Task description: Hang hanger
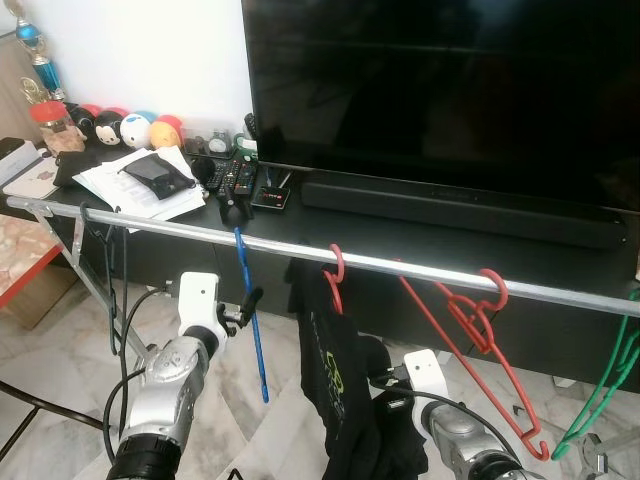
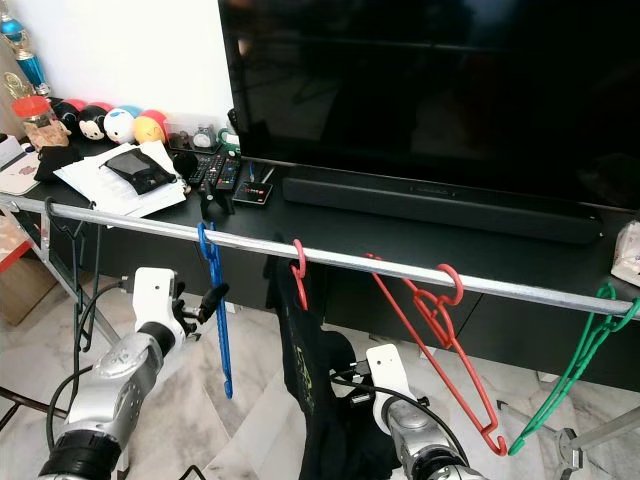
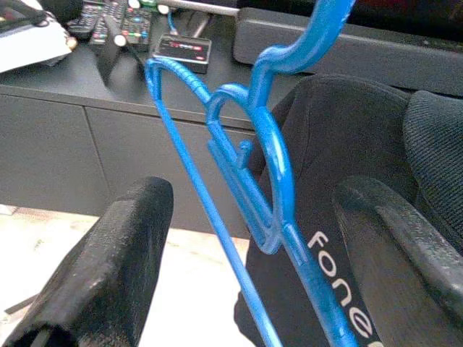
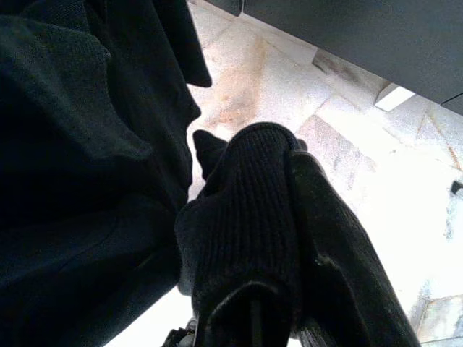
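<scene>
On the rail (image 1: 300, 250) the blue hanger (image 1: 255, 330) hangs, long axis near vertical, and I've got my left gripper (image 1: 250, 305) spread open around it; right gripper (image 4: 289, 238) pressed together, farther off.

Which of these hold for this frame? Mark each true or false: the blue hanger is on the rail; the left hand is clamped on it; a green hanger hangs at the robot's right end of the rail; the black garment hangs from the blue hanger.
1. The blue hanger hangs on the rail. True.
2. The left hand is clamped on it. False: its fingers are apart, either side of it.
3. A green hanger hangs at the right end. True.
4. The black garment hangs from the blue hanger. False: it hangs from a red hanger.
</scene>
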Controlling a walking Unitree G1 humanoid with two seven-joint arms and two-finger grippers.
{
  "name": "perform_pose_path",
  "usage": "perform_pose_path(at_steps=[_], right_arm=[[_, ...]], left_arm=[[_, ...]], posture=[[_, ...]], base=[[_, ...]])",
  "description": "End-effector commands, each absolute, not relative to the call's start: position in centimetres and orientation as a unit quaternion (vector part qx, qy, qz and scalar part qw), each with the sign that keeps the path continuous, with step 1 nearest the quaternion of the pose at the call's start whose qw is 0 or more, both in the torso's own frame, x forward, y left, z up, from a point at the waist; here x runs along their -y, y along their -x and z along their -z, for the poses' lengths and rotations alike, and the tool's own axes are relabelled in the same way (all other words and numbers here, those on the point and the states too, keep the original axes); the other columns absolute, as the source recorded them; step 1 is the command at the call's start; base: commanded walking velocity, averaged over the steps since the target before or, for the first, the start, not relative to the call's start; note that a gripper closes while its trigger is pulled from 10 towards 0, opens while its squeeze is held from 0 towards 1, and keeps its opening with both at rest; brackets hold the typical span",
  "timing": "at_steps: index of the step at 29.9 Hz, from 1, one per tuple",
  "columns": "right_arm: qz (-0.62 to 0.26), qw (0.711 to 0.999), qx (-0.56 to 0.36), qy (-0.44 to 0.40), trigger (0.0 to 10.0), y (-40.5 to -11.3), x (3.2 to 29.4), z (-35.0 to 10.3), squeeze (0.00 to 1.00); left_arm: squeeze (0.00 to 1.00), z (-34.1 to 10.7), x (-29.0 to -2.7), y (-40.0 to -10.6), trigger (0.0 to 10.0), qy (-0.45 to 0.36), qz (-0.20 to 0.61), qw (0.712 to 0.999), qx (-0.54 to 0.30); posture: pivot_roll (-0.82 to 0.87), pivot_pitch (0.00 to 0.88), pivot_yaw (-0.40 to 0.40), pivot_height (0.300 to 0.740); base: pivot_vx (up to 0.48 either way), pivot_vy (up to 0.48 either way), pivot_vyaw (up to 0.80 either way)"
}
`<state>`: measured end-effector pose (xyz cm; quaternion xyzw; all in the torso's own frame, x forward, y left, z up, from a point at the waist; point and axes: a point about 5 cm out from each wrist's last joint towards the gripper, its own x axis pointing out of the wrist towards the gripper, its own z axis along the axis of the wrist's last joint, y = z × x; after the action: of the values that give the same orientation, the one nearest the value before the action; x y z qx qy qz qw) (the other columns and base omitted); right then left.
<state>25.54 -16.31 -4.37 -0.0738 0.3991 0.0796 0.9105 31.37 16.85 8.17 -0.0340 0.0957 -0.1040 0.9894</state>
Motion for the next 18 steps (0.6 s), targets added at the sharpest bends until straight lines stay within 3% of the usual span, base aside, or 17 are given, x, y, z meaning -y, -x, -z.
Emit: perform_pose_path(at_steps=[1, 18], right_arm=[[-0.081, 0.912, -0.394, 0.076, 10.0, -25.7, 16.4, 4.2, 0.00], [-0.085, 0.912, -0.395, 0.074, 10.0, -25.7, 16.3, 4.3, 0.00]], left_arm=[[0.00, -7.8, -16.6, -31.8, 10.0, 0.020, 0.116, 0.986, -0.120], [0.00, -7.4, -16.9, -33.9, 10.0, -0.017, 0.050, 0.989, -0.140]], posture=[[-0.03, 0.000, -0.016, 0.740], [-0.03, 0.000, -0.009, 0.740]], base=[[0.000, 0.000, 0.00], [0.000, 0.000, 0.00]])
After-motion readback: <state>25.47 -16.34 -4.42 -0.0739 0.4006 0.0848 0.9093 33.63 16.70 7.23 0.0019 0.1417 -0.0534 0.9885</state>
